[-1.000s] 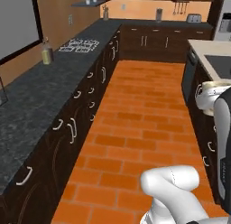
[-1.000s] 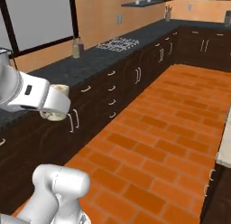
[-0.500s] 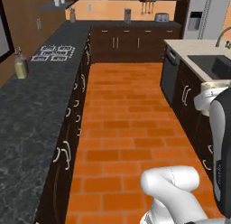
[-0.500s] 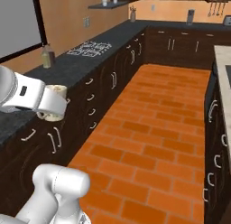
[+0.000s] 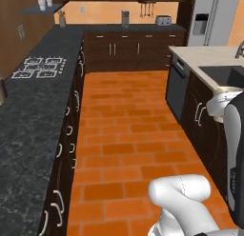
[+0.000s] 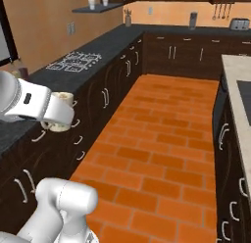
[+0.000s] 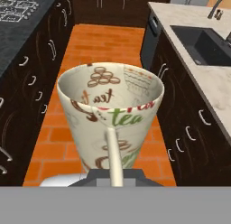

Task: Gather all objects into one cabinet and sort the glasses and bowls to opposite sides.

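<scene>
Cream cup [image 7: 111, 114] apparently clamped in the end effector [image 7: 112, 171], above brick floor [image 7: 101, 51] between dark and pale counters [image 7: 18, 24].

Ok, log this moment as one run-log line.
gripper: shut on cup | cup: upright, held over brick floor | stove: left counter | sink: right counter

The cream cup [image 7: 110, 117], printed with "tea" lettering, sits upright, its mouth open toward the camera, above an orange brick floor [image 7: 106, 42]. A dark bench [image 7: 20, 17] runs along the left; a pale bench [image 7: 205, 78] with a dark sink [image 7: 203, 44] runs along the right.
</scene>
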Available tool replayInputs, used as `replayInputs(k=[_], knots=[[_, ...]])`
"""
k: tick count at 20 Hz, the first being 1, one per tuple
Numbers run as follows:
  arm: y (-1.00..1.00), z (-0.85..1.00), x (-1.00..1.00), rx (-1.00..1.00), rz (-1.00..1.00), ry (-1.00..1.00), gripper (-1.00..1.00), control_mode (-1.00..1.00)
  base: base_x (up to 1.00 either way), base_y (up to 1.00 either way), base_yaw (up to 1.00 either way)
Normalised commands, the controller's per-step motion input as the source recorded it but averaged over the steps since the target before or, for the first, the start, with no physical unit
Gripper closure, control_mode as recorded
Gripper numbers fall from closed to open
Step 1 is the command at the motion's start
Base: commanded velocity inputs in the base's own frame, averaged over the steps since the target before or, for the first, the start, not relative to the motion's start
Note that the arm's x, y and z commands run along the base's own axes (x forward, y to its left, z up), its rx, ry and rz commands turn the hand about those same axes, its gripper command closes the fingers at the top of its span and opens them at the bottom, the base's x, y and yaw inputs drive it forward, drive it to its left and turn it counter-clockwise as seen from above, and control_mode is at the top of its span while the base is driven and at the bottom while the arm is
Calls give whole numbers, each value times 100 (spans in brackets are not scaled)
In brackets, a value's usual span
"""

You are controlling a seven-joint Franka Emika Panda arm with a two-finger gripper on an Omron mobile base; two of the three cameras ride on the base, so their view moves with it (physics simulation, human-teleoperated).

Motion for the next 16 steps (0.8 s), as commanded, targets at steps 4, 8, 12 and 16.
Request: replayInputs(k=[4, 8, 12, 16], knots=[[0, 0, 0, 0, 0, 0, 100, 100, 97, 17, 0], [0, 0, 0, 0, 0, 0, 100, 100, 96, 12, 0], [0, 0, 0, 0, 0, 0, 100, 100, 100, 2, 0], [0, 0, 0, 0, 0, 0, 100, 100, 100, 0, 0]])
